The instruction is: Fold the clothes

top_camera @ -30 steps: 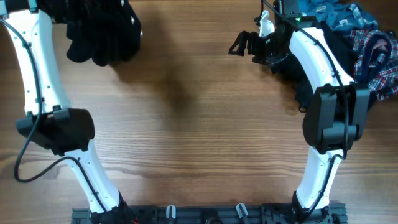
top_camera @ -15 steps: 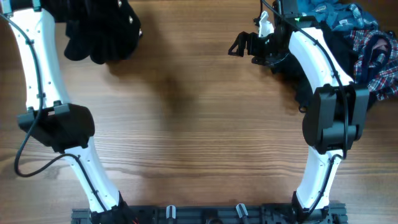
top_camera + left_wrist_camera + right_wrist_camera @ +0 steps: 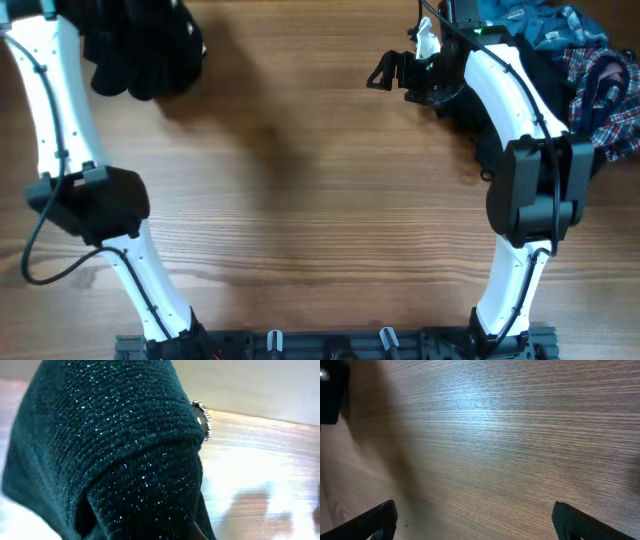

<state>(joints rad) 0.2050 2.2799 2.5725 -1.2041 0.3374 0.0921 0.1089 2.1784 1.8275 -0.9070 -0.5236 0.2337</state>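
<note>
A black sparkly knit garment (image 3: 145, 55) hangs bunched at the far left corner, held up by my left arm. It fills the left wrist view (image 3: 115, 460), with a round rhinestone button (image 3: 201, 419) on its edge. The cloth hides the left jaws in both views. My right gripper (image 3: 388, 72) is open and empty over bare wood at the far right of centre. Its two black fingertips stand wide apart in the right wrist view (image 3: 475, 522), with only table between them.
A pile of clothes lies at the far right corner: a blue patterned piece (image 3: 530, 22), a red and blue plaid piece (image 3: 605, 90) and a dark piece (image 3: 490, 140) under the right arm. The wooden table (image 3: 320, 220) spans the middle. The arm bases stand at the near edge.
My left arm has carried the black garment a little to the left and farther back. The right arm has not moved.
</note>
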